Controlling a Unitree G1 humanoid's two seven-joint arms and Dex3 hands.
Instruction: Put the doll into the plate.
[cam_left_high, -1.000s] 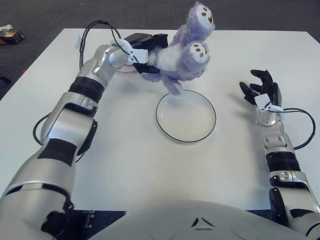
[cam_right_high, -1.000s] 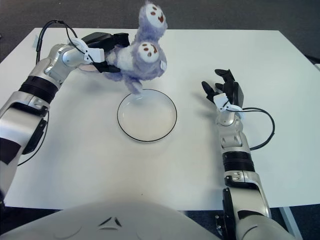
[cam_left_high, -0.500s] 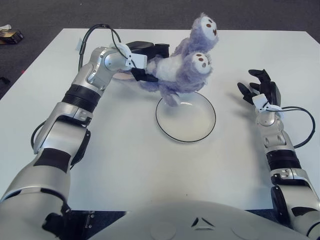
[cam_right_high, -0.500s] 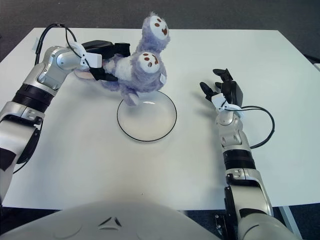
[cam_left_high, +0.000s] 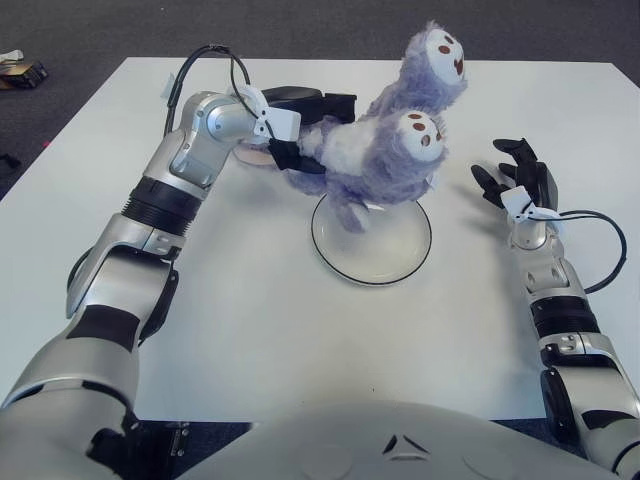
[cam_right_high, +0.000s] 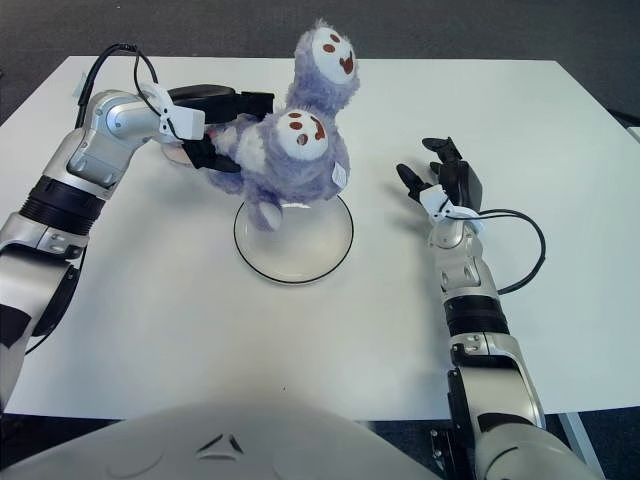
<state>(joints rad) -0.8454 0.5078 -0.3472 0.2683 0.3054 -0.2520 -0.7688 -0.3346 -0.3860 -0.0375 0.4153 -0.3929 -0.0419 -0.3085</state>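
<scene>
A fluffy purple and white doll (cam_left_high: 385, 150) with two round foot soles hangs over the white, dark-rimmed plate (cam_left_high: 371, 243). My left hand (cam_left_high: 305, 125) is shut on the doll's left side, holding it above the plate's far rim, with one purple arm dangling toward the plate's left edge. In the right eye view the same doll (cam_right_high: 290, 150) covers the far part of the plate (cam_right_high: 293, 245). My right hand (cam_left_high: 517, 182) shows to the right of the plate with its fingers spread, holding nothing.
The white table (cam_left_high: 300, 330) fills the view, with dark floor beyond its far edge. A black cable (cam_left_high: 590, 240) loops beside my right forearm. A small object (cam_left_high: 22, 68) lies on the floor at the far left.
My left hand has carried the doll to the right and toward me, from beyond the plate's far-left rim to above the plate. The right hand has barely moved.
</scene>
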